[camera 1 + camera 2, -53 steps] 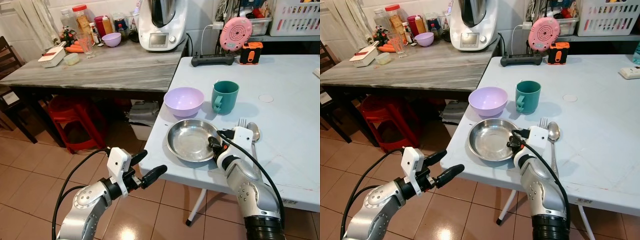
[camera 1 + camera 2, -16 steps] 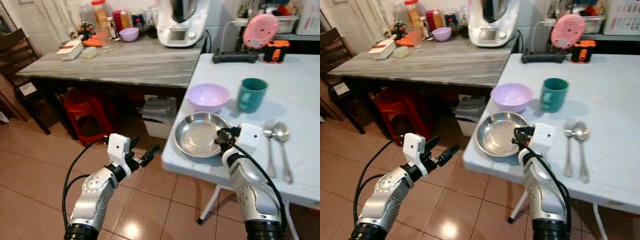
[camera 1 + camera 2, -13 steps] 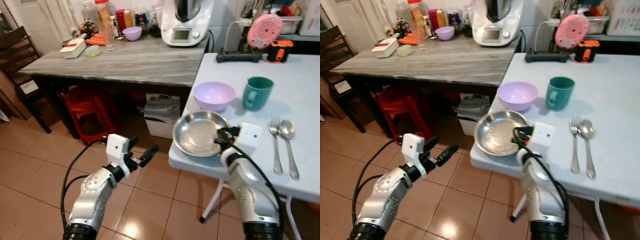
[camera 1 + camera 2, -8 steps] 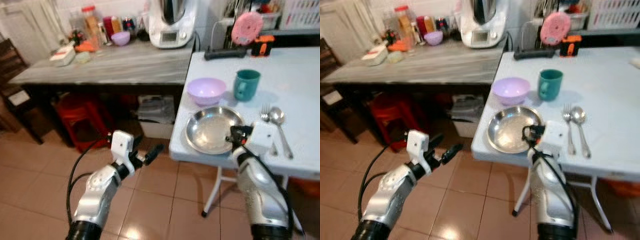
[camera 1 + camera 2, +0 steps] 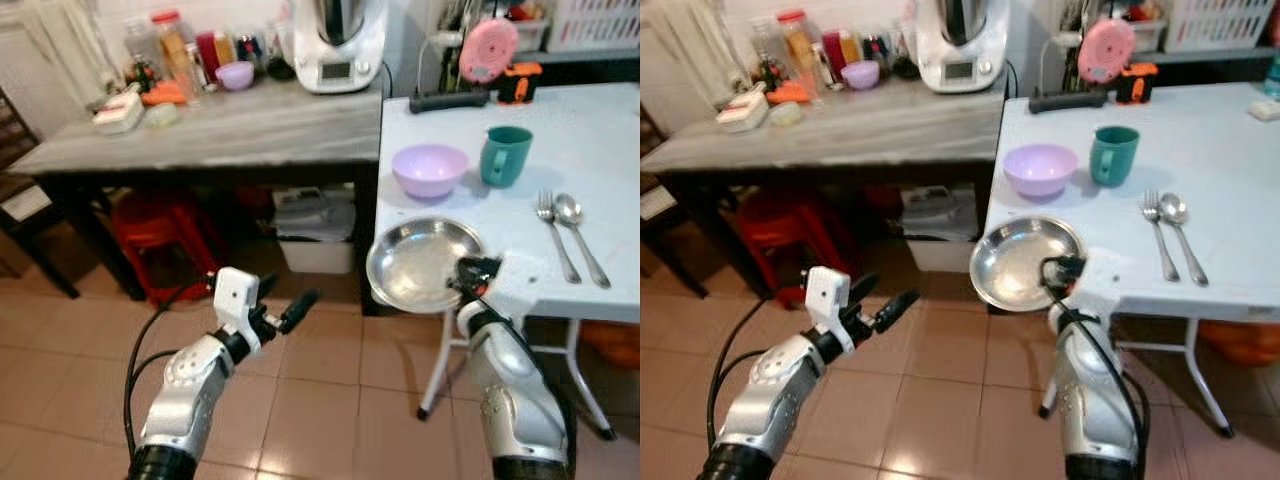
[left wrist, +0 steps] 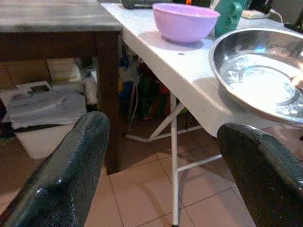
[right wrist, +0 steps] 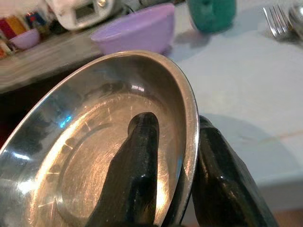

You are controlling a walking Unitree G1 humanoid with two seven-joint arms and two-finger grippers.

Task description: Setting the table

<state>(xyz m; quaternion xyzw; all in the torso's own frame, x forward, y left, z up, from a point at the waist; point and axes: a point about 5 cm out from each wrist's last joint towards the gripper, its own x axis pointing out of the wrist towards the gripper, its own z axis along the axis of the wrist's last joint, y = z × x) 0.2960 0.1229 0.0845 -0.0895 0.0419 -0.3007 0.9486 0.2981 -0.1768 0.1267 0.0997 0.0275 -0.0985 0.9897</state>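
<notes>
A shiny steel plate hangs over the near left corner of the white table, tilted slightly. My right gripper is shut on its near rim; in the right wrist view one finger lies inside the plate and the other under the rim. Behind it on the table stand a purple bowl and a teal mug. A fork and a spoon lie side by side to the right. My left gripper is held open and empty over the floor, left of the table.
A grey wooden counter adjoins the table on the left, carrying jars, a small purple bowl and a white appliance. Beneath it sit a red stool and a white bin. Tiled floor lies in front.
The camera has backed away from the table. The plate in my right gripper has come out over the table's near left corner. My left gripper stays open.
</notes>
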